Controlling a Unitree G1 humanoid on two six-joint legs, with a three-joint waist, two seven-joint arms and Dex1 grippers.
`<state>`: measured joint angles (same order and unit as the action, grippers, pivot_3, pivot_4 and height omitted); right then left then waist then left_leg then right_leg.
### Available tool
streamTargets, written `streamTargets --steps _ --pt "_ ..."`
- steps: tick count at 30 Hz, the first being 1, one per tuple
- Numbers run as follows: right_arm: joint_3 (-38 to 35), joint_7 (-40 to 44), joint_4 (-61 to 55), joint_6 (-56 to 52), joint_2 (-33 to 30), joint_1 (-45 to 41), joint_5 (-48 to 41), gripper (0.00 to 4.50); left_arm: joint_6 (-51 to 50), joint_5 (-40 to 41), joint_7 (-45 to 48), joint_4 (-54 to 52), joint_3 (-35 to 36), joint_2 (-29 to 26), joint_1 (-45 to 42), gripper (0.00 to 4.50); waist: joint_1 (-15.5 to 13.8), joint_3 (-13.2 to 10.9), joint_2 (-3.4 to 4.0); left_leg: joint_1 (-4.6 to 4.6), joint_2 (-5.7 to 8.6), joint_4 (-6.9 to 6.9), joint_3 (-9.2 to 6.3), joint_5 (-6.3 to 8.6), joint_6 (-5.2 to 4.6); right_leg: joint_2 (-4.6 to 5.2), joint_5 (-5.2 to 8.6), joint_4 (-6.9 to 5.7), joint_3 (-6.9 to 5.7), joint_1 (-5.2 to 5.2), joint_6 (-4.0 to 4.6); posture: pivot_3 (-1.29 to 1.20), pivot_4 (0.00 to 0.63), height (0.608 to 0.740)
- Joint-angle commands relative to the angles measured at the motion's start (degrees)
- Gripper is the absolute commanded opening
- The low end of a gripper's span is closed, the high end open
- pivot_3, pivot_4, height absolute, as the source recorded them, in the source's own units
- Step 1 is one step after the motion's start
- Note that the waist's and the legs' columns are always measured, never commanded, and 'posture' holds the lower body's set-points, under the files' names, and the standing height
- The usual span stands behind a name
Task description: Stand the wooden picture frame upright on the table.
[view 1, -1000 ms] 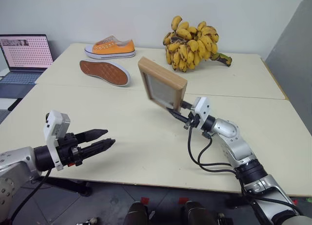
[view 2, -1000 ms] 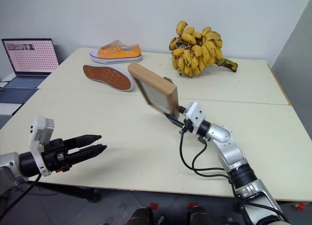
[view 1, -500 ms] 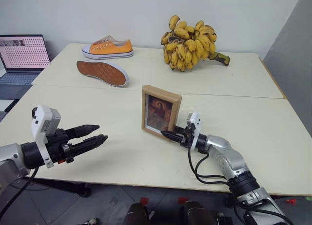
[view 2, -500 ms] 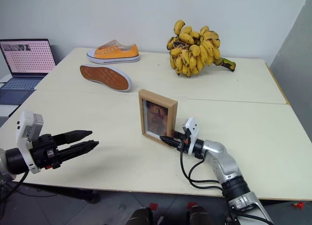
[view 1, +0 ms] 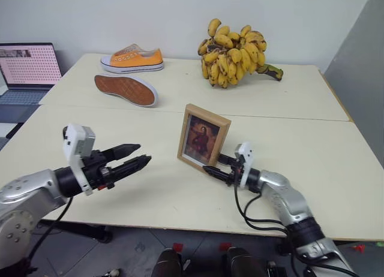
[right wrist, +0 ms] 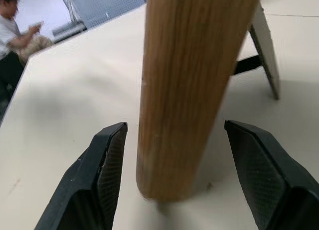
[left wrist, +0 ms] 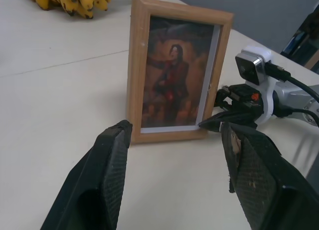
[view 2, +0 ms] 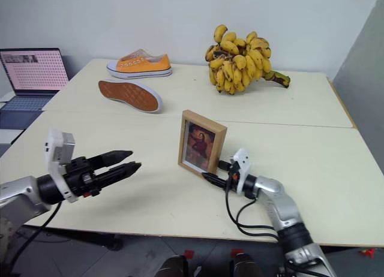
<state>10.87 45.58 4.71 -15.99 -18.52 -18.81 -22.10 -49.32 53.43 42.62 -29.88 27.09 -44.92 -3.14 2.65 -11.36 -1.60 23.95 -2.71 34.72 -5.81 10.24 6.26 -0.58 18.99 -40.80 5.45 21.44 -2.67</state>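
The wooden picture frame [view 1: 203, 138] stands upright on the table [view 1: 150, 199], near the middle of its near half, the portrait facing the near edge and turned a little toward the left; in the right wrist view its fold-out stand [right wrist: 263, 43] is spread behind it and rests on the surface; the right gripper [view 1: 212, 167] lies low over the table just beside the frame's lower right corner, its fingers apart, one on either side of the frame's side edge with gaps showing on both sides, clamped on nothing; the left gripper [view 1: 133, 157] hovers above the table toward the near left part, well apart from the frame and pointing at it, its two black fingers [left wrist: 104, 180] spread wide and holding nothing; in the left wrist view the frame appears between those fingers with the right gripper at its bottom corner; a bunch of bananas [view 1: 235, 52] lies near the far edge, right of centre; an orange shoe [view 1: 133, 58] sits upright near the far left corner, and a second shoe [view 1: 127, 89] lies just in front of it with its brown sole showing; a laptop [view 1: 29, 68] stands open beyond the table's left edge
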Motion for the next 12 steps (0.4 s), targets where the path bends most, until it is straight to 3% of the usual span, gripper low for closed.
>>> streamTargets --steps 1,6,12 --pt "-4.1 2.51 -18.03 -5.88 -11.7 8.19 -0.23 3.28 2.68 -0.86 -0.6 -0.35 -3.91 0.86 -3.97 3.03 -0.49 0.0 0.0 -0.01 0.01 0.01 0.03 0.01 0.01 0.02 0.01 0.02 0.03 -0.02 -0.02 0.0 0.15 0.74" --pt "-14.94 0.21 -35.81 -17.76 -22.7 11.39 -8.26 3.28 3.17 -1.33 0.93 2.15 -6.88 0.46 -7.55 3.03 -0.03 -0.02 0.02 -0.05 -0.04 0.04 0.15 0.01 0.0 -0.02 0.15 0.07 0.16 0.0 -0.27 0.0 0.15 0.74" --pt "-21.97 -5.38 -43.95 -26.81 -24.52 9.56 -16.55 3.28 3.46 -1.38 2.61 4.56 -9.54 0.53 -10.29 3.03 0.57 -0.01 -0.04 -0.03 -0.09 0.01 0.08 0.02 -0.01 -0.11 0.17 0.1 0.13 -0.01 -0.28 0.0 0.15 0.74"
